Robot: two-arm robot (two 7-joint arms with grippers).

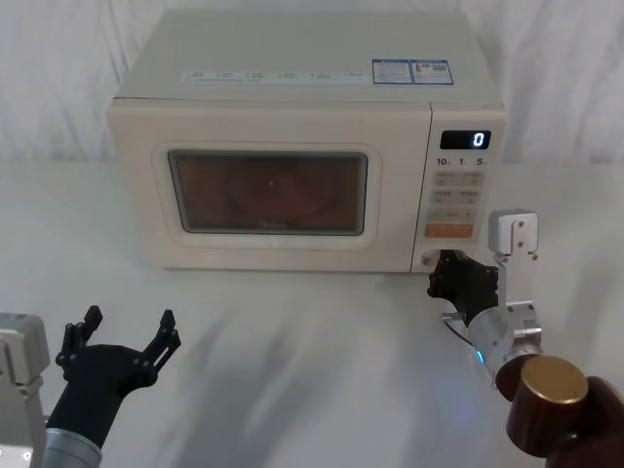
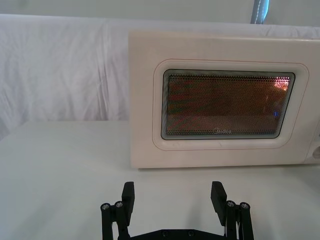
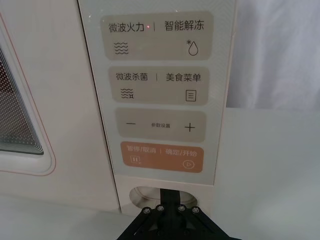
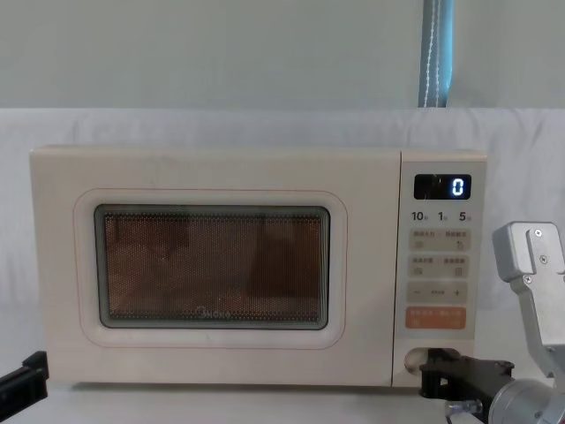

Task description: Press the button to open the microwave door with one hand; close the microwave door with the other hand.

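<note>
Head view first: the boxy cream microwave (image 1: 292, 146) stands on a plain white table (image 1: 312, 341) draped in white cloth, with a white cloth backdrop behind it. Its large cream door with the dark glass window (image 1: 268, 190) sits flush and shut. The right gripper (image 1: 441, 265), black-fingered on a silver wrist, is pushed against the wide cream pill-shaped button (image 1: 429, 259) at the foot of the keypad strip, just under the orange rectangular key (image 1: 448, 231). The left gripper (image 1: 127, 327) hovers low over the table in front of the microwave's left side, well apart from it, fingers spread wide.

Left wrist view — the spread black fingers (image 2: 128, 195) frame bare white tabletop, the door's window glowing reddish beyond.

Right wrist view — the right gripper's fingers are drawn together to a point on the button (image 3: 147, 192).

Chest view: a pale grey wall (image 4: 212, 53) rises above the white drape.
</note>
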